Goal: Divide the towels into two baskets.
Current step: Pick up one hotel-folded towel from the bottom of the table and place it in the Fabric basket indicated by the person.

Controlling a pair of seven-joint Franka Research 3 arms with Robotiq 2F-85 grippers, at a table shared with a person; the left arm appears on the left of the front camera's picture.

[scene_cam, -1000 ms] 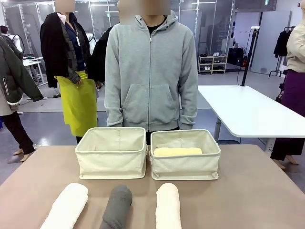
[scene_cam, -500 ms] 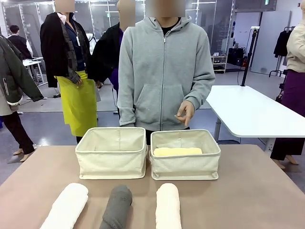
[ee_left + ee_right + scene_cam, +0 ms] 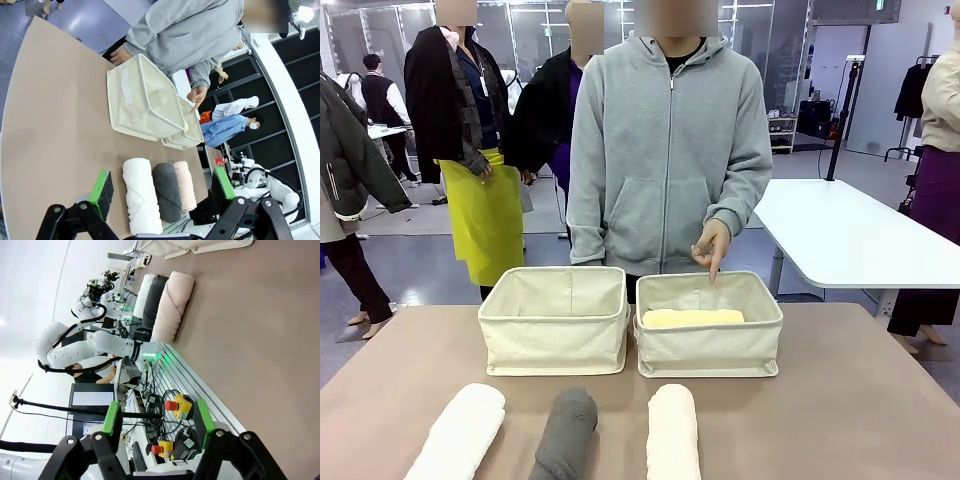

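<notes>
Altogether four towels (image 3: 672, 435), two baskets (image 3: 555, 340).

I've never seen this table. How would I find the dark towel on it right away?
Start at the brown table: along its near edge, three rolled towels lie side by side. The dark grey towel is the middle one, between the white towel and the cream towel. Both neighbours are pale, so it is the one dark roll.
</notes>
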